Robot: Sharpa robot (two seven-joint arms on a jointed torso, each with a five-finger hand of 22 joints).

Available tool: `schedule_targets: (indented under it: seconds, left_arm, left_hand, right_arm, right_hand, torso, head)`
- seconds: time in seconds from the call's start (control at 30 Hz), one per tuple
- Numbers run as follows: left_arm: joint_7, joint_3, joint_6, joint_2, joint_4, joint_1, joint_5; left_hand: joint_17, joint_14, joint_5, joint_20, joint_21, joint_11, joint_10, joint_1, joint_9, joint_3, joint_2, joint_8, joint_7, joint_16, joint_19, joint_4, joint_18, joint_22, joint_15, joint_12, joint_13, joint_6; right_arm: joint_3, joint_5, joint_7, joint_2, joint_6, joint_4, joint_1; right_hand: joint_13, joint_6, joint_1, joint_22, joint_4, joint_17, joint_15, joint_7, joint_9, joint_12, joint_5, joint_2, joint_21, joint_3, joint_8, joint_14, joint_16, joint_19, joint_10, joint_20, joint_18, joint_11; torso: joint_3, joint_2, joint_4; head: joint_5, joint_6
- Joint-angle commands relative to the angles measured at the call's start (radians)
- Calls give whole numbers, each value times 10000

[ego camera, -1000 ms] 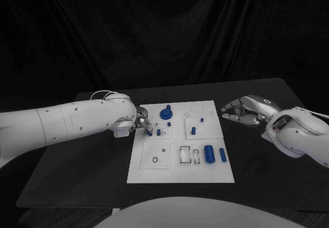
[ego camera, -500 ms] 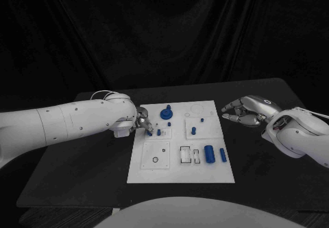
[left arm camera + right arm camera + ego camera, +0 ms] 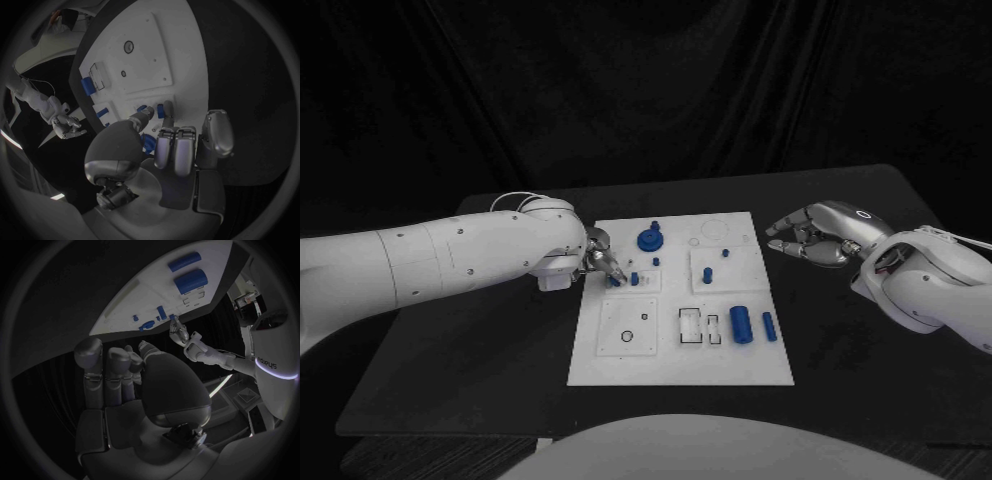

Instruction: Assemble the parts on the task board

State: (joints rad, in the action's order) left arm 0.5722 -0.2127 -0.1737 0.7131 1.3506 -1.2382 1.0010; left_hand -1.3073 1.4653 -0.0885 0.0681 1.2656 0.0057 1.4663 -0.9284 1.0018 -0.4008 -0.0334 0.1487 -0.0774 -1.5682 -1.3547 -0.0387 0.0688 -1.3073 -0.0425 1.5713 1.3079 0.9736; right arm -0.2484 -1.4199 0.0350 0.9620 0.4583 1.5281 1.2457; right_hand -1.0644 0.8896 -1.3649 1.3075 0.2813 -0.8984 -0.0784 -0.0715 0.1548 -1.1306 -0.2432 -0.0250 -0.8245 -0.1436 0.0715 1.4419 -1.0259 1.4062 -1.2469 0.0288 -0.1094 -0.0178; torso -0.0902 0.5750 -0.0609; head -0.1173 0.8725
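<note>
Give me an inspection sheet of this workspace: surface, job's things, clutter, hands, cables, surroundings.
Surface: black table, bare round the board.
Job's things: white task board in the middle; blue parts on it, among them a round piece at the far side and two cylinders lying near the right edge.
Clutter: nothing seen.
Hands: left hand at the board's left edge, fingertips on a small blue peg; right hand curled, holding nothing, off the board's right side.
Cables: thin white cable on the left arm.
Surroundings: black curtain behind.

I count one board (image 3: pixel 678 365) on one table (image 3: pixel 459 370). Two hands: left (image 3: pixel 599 254), right (image 3: pixel 808 238). Blue parts: one gear (image 3: pixel 651 239), two cylinders (image 3: pixel 740 324), plus about five small pegs (image 3: pixel 707 273) (some partly hidden, count uncertain).
</note>
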Motion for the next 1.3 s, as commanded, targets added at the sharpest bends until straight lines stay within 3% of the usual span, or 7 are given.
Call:
schedule_targets:
  seconds: [0.03, 0.3, 0.67, 0.8, 0.87, 1.0, 1.3]
  left_arm:
    - [119, -26, -220, -4, 12, 35, -32]
    - [147, -26, -199, 12, 15, 36, -32]
    - [115, -26, -145, 28, 9, 36, -32]
    - [96, -26, -94, 40, 16, 36, -32]
    - [83, -26, -57, 47, 20, 36, -32]
    - [24, -26, 25, 62, 30, 36, -32]
    - [-308, -25, 361, 125, 129, 36, -32]
  left_hand:
    - [-2635, 1055, 95, 66, -39, 60, 1045, 91, -33, 216, 58, -36, -30, -26, -2, -102, 116, -1278, 63, -5, 2629, -36]
    - [-2635, 1055, 259, 117, -100, 106, 1045, 255, -54, 853, 137, -55, -79, -26, 5, -576, 126, -1306, 111, -5, 2629, -153]
    - [-2635, 1055, 381, 118, -130, 84, 1045, 775, 139, 2041, 204, 232, -39, -26, -21, -1665, 126, -1380, 101, -5, 2629, -59]
    - [-2635, 1055, 330, 72, -155, 18, 1045, 499, 658, 2412, 386, 802, 58, -26, -37, -1969, 131, -1424, 47, -5, 2629, -1]
    - [-2635, 1055, 309, 24, -167, -44, 1045, 210, 1330, 2741, 481, 1382, 118, -26, -66, -2162, 125, -1471, -7, -5, 2629, -169]
    - [-2635, 1055, 278, 13, -161, -58, 1045, 104, 1514, 2842, 545, 1546, 136, -26, -87, -2230, 119, -1493, -15, -5, 2629, -225]
    - [-2635, 1055, -500, -32, -149, -108, 1045, -299, 1680, 3017, 736, 1689, 186, -26, -145, -2339, 108, -1550, -62, -5, 2629, -311]
  right_arm:
    - [7, -15, -157, 12, -50, 7, -27]
    - [7, -15, -155, 10, -61, 0, -44]
    - [7, -15, -173, 12, -84, -6, -59]
    - [7, -15, -176, 11, -84, -10, -63]
    - [7, -15, -177, 9, -84, -11, -65]
    - [7, -15, -178, 7, -82, -13, -68]
    - [7, -15, -189, 9, -77, -17, -71]
  right_hand:
    - [14, -82, -81, 1067, 12, 9, 4, 9, -9, 65, -53, 6, 47, -35, -48, -71, 55, -33, 68, 56, -79, -22]
    - [14, -82, -81, 1067, 12, 9, 4, 9, -9, 65, -53, 6, 47, -35, -48, -71, 55, -33, 68, 56, -79, -22]
    - [20, -85, -137, 1069, -12, -1, 2, 10, -19, 69, -90, 12, 45, -73, -47, -68, 49, -30, 71, 56, -78, -24]
    - [19, -88, -157, 1068, -20, -3, 1, 9, -22, 67, -107, 14, 53, -86, -47, -68, 49, -31, 70, 55, -80, -24]
    - [16, -90, -172, 1068, -25, -1, 1, 8, -25, 64, -123, 16, 57, -97, -47, -68, 50, -31, 67, 55, -80, -24]
    - [21, -92, -192, 1065, -31, 1, 1, 6, -29, 67, -146, 18, 75, -112, -47, -68, 53, -33, 69, 55, -83, -23]
    - [25, -92, -212, 1064, -38, 7, 1, 5, -32, 69, -170, 19, 78, -128, -46, -70, 59, -33, 70, 55, -83, -22]
  torso:
    - [4, 7, 4]
    - [11, 7, -3]
    - [15, 6, 1]
    - [11, 7, -1]
    - [12, 5, -5]
    - [13, 5, -5]
    - [8, 2, -6]
  head:
    - [-13, 1]
    - [-45, 1]
    - [-31, 1]
    - [-31, 1]
    - [-23, 1]
    - [-18, 1]
    - [-23, 1]
